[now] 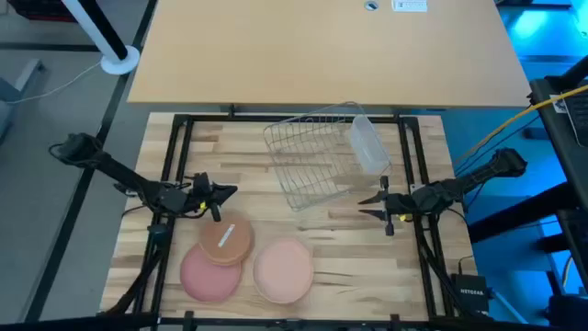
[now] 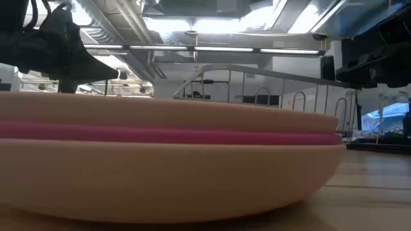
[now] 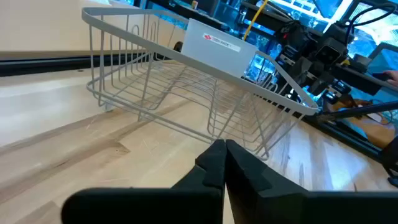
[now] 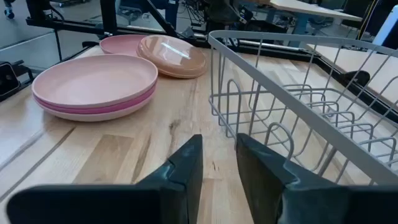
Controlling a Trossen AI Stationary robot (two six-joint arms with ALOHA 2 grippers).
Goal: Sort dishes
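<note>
Near the table's front edge, a tan-brown plate [image 1: 226,242] lies partly on a magenta-pink plate [image 1: 204,274]. To their right is a pale peach plate [image 1: 283,269]. From the side it is the top of a stack [image 4: 93,87] with a magenta rim between two pale ones. My left gripper [image 1: 219,195] is shut and hovers beyond the tan plate, left of the wire rack [image 1: 312,156]. My right gripper [image 1: 372,204] hovers at the rack's near right corner, its fingers [image 4: 219,149] a little apart with nothing between them.
The silver wire rack [image 3: 186,81] stands on the table's far middle. A clear rectangular plastic bin [image 1: 367,145] lies against its right side. A black frame [image 1: 175,165] runs along the table's left, right and far sides. Bare wood shows between the rack and the plates.
</note>
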